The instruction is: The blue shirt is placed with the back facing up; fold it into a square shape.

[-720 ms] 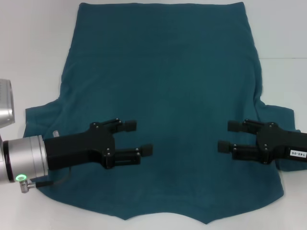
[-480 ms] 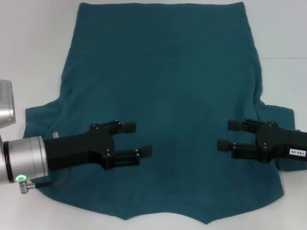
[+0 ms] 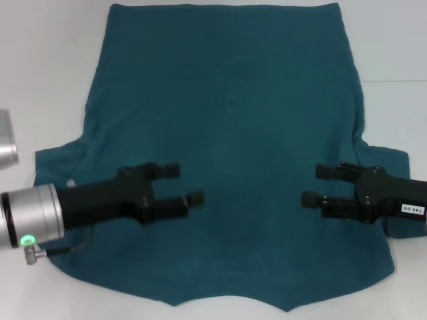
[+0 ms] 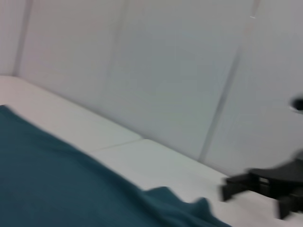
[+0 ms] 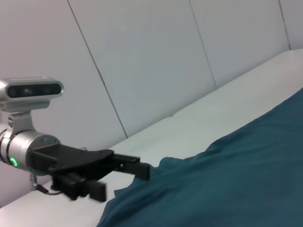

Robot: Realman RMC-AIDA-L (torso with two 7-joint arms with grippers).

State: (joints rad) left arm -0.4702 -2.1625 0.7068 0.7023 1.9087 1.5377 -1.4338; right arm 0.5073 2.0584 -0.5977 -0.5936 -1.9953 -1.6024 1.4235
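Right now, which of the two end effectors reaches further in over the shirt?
The left end effector: its open fingers lie well inside the blue shirt, while the right end effector sits close to the shirt's right edge.

The blue shirt (image 3: 227, 133) is a plain dark teal-blue all over, with no print or lettering on the side that shows. It lies on a white table (image 3: 47, 80). The left gripper (image 3: 184, 184) is matt black, on a silver-grey wrist with a small green light. The right gripper (image 3: 313, 185) is black too, with a small white label bearing dark characters. The wall (image 5: 142, 56) behind is pale grey-white with thin dark seams.
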